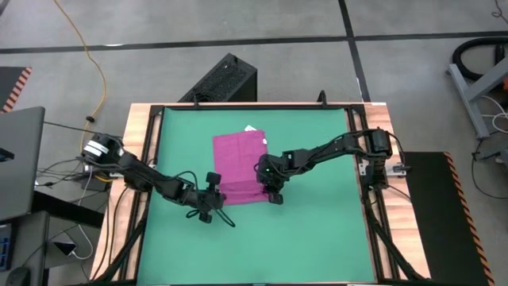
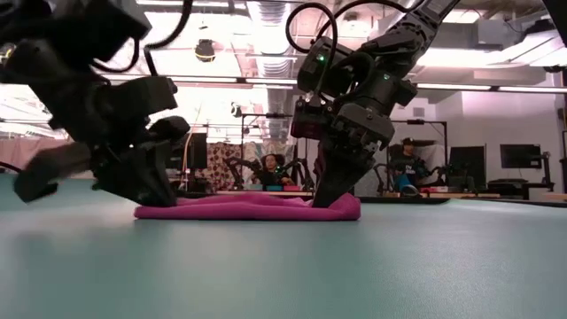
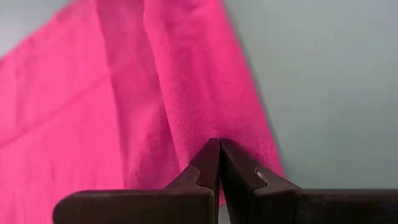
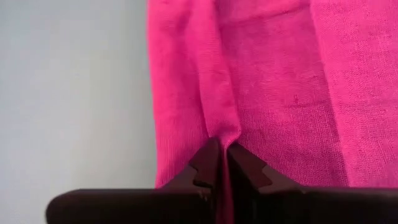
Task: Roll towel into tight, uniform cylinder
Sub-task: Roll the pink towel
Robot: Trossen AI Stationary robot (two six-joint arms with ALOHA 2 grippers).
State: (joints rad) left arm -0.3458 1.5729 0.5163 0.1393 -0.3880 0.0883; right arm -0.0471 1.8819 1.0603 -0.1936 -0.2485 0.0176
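Observation:
The magenta-pink towel [image 1: 238, 163] lies flat on the green mat [image 1: 317, 230], with its white tag [image 1: 252, 128] at the far edge. Its near edge shows as a thicker band [image 1: 240, 198]. My left gripper [image 1: 214, 192] is at the towel's near left corner and my right gripper [image 1: 272, 191] at its near right corner. The right one is shut on cloth. In the low view the towel [image 2: 248, 208] lies low on the mat between my left gripper [image 2: 152, 197] and my right gripper [image 2: 330, 197]. My left gripper has its two shut fingertips on the towel, close to the towel's left side edge at the near end. The fingers slant down from the near left. The cloth stays on the mat. My right gripper pinches a raised fold of the towel [image 4: 219, 127] between its two shut fingertips, close to the towel's right side edge at the near end. The fingers point steeply down. The cloth rests on the mat, puckered up toward the fingertips.
The mat is framed by a wooden table edge [image 1: 143, 159]. A black box [image 1: 222, 79] stands beyond the far edge. Bare mat lies near and to the right of the towel. People and equipment show in the room [image 2: 266, 168] beyond the table.

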